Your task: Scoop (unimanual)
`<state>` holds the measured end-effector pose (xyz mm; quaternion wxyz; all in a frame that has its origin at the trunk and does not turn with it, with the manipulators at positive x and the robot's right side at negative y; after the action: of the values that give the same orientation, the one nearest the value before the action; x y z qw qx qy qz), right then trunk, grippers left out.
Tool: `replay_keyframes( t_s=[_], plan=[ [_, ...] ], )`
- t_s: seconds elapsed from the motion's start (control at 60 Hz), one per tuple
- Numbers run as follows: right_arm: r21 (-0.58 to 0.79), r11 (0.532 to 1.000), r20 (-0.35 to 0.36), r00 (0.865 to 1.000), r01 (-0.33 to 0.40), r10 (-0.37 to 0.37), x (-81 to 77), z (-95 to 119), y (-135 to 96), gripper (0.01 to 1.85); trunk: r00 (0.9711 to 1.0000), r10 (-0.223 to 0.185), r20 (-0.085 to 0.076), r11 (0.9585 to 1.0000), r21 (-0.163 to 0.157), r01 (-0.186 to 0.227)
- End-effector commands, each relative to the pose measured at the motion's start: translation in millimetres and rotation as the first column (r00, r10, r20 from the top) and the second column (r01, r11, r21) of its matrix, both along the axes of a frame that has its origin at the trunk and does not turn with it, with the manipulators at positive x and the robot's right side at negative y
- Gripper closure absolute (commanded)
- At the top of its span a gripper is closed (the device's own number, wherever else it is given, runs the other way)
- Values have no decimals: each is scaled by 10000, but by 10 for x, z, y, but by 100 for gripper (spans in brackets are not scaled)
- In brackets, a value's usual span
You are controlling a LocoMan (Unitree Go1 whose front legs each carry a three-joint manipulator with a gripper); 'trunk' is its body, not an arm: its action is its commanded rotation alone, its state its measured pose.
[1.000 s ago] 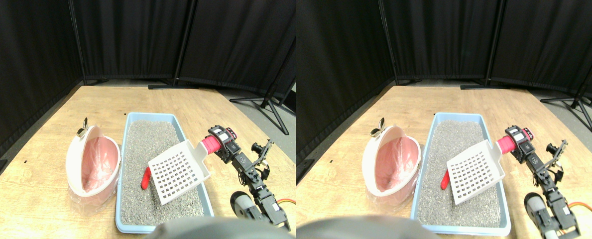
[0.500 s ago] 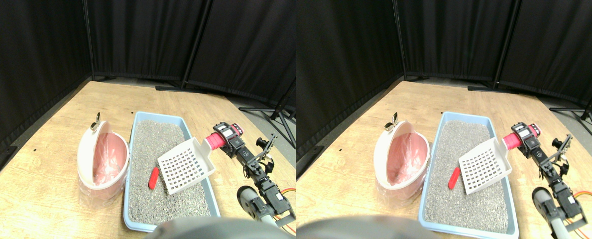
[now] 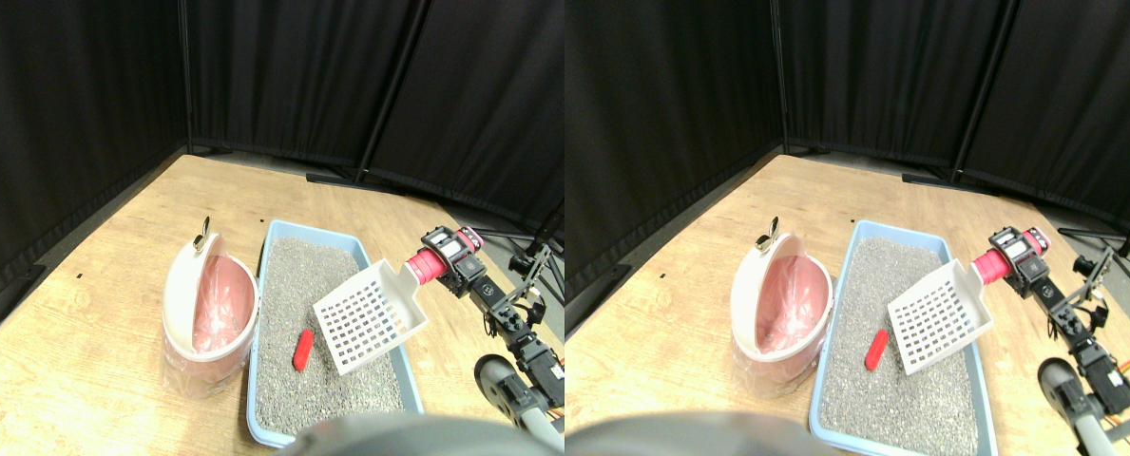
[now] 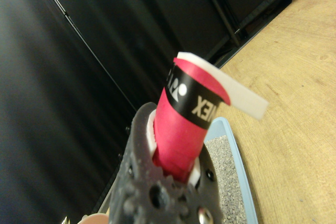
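Right gripper [image 3: 441, 255] reaches in from the lower right over the right rim of the light blue litter tray [image 3: 270, 249]; its jaws are clamped around the red wrapped handle [image 3: 423, 266] of the white slotted scoop [image 3: 369, 317]. Wrist view confirms this: the red handle [image 4: 184, 124] with its black band stands up out of the dark jaw frame [image 4: 157, 192], pressed in on both sides. The scoop pan hangs tilted over the right-hand middle of the tray, its open front edge pointing down and toward the near left, its grid face toward the camera; cannot tell whether that lower edge touches the grey litter [image 3: 298, 285] or sits just above it. The target, a small red oblong piece [image 3: 303, 349], lies on the litter surface in the near-middle of the tray, just left of the scoop's lower edge and apart from it, well clear of the jaws. Pan shows nothing inside. A white bin [image 3: 205, 313] with a pink liner stands left of the tray, against its left wall, mouth tipped toward the tray. All on a wooden table [image 3: 99, 285], black curtains [image 3: 270, 76] behind
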<state>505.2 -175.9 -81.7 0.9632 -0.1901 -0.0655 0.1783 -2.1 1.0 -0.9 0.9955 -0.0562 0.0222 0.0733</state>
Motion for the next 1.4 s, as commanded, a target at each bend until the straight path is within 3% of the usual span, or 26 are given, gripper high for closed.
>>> replay_keyframes(
  t_s=[0.017,0.283,0.633,0.75,0.783,0.917,1.15,1.283,1.317,1.4],
  plan=[
    [120,9998,508,9986,-139,133,-1,68,6,181,9997,210,-112,9998,-20,-211],
    [-239,9997,526,9986,36,-23,67,-16,-7,181,9995,268,-159,9996,0,-268],
    [-1923,9804,503,9982,425,-334,97,27,-20,181,9994,277,-187,9996,-2,-277],
    [-2361,9717,570,9983,3,135,70,61,47,181,9993,267,-259,9996,-41,-268],
    [-2579,9653,609,9965,-404,579,75,52,75,181,9993,267,-259,9996,-41,-268],
    [-2778,9589,50,9981,-578,616,23,51,169,181,9992,290,-265,9995,-95,-293],
    [-2986,9494,-226,9952,-973,949,5,-30,303,181,9989,347,-306,9993,-116,-350],
    [-3135,9471,-449,9973,-694,582,41,-69,331,181,9988,377,-297,9992,-114,-380],
    [-3243,9455,-536,9985,-287,119,57,-71,333,181,9989,373,-301,9992,-97,-376],
    [-3239,9461,-579,9982,-34,-162,108,-96,317,181,9989,366,-301,9993,-103,-370]
  ],
)
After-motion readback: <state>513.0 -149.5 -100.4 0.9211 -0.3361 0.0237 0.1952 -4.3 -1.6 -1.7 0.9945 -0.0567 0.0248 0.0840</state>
